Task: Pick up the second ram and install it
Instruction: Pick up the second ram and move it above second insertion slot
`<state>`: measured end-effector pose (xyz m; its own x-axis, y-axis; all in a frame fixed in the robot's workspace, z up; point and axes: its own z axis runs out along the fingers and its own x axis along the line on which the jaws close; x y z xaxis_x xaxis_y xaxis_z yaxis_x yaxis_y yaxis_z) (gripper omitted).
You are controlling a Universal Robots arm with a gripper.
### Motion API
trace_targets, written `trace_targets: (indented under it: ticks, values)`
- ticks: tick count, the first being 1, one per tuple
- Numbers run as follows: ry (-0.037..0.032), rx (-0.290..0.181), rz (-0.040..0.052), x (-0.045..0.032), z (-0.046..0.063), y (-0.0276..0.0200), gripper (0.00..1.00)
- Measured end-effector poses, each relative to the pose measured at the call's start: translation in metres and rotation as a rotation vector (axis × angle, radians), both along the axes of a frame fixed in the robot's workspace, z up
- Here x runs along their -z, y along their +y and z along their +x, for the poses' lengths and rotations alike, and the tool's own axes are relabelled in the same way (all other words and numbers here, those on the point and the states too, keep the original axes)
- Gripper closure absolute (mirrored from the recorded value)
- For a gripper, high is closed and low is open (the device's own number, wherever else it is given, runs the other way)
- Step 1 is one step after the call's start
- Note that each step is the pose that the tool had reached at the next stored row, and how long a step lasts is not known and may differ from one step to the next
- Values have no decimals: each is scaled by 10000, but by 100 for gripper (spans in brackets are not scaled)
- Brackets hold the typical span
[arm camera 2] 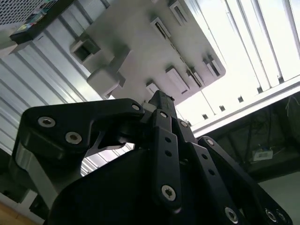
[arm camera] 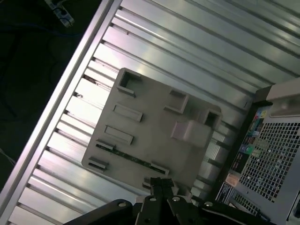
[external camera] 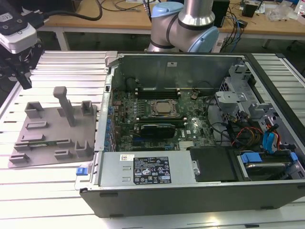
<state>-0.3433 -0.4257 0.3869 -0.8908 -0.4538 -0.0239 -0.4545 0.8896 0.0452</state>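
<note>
While my jaws hang pressed together and empty at the tray's eleven o'clock, the second ram point(arm camera: 129, 158) lies slotted in the grey holder tray point(external camera: 57, 136), toward eight o'clock. It should be light, stiff and fragile, so I'd pinch its long edges, off the chips.

Second ram point(arm camera: 129, 155) on holder point(arm camera: 154, 117) beside case point(external camera: 190, 200)

Silver arm point(external camera: 198, 12), pale blue joints, black fingers point(arm camera 2: 165, 140), apparently silver screws
</note>
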Motion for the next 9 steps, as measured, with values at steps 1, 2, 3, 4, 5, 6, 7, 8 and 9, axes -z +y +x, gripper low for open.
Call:
trace_targets:
  ticks: [1, 2, 3, 4, 5, 6, 7, 8, 9]
  values:
    - [-1, -134, 0, 0, 0, 0, 92]
    - [0, -205, 0, 0, 0, 0, 92]
    - [-1, -274, 0, 1, 0, 0, 92]
    - [-1, -365, 1, 0, 0, 0, 92]
    - [0, -436, 0, 0, 0, 0, 92]
    - [0, -596, 0, 0, 0, 0, 92]
    - [0, -718, 0, 0, 0, 0, 92]
    - [-1, -827, 1, 0, 0, 0, 92]
    - [0, -924, 0, 0, 0, 0, 92]
